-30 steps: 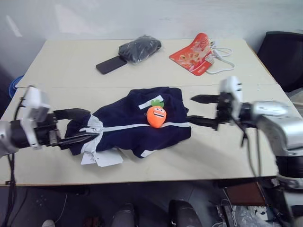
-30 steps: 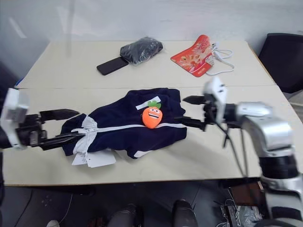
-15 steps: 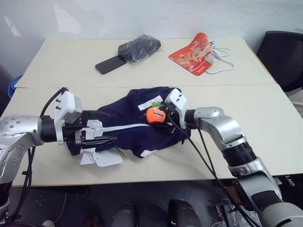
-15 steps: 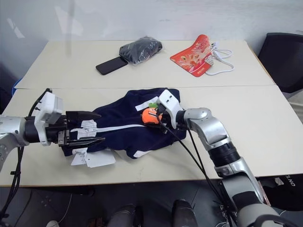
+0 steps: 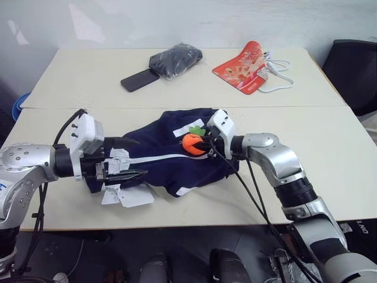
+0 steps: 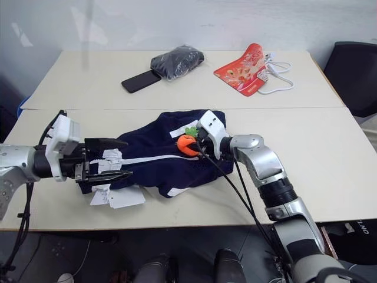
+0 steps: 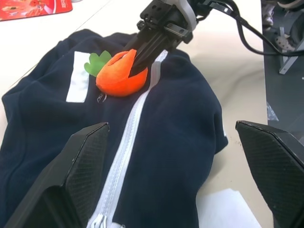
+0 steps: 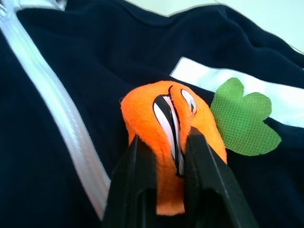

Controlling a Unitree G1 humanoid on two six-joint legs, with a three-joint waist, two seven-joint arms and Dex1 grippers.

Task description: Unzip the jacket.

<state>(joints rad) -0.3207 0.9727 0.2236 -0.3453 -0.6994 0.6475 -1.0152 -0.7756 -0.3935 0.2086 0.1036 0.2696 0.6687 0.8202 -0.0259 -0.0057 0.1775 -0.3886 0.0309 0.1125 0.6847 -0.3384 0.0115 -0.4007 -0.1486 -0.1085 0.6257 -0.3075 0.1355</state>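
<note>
The jacket (image 5: 168, 156) lies flat near the middle of the counter (image 5: 330, 141), close to the front edge. It is dark blue with a white zipper (image 7: 127, 142) running along it, and a white patch (image 7: 78, 78) sits near one end. White paper tags (image 5: 126, 197) stick out from under the jacket at the robot's left side.

A soft orange toy (image 5: 192, 144) with a green leaf top and a face rests on the jacket, right beside the zipper.

The right arm reaches in from the right side, bent at the elbow, pointing left and a little down. The right gripper (image 8: 164, 156) is squeezed onto the orange toy, with one black finger on each side and the toy bulging between them.

The left arm comes in from the left, low over the counter, pointing toward the jacket. The left gripper (image 5: 126, 159) is wide open. Its two fingers sit one on each side of the jacket's collar end, over the white panel there, and it holds nothing.

At the back of the counter lie a shiny black bundle (image 5: 174, 60), a dark phone (image 5: 138, 79), a red packet (image 5: 247, 66) and a white cable (image 5: 277, 73), all well apart from the jacket.
</note>
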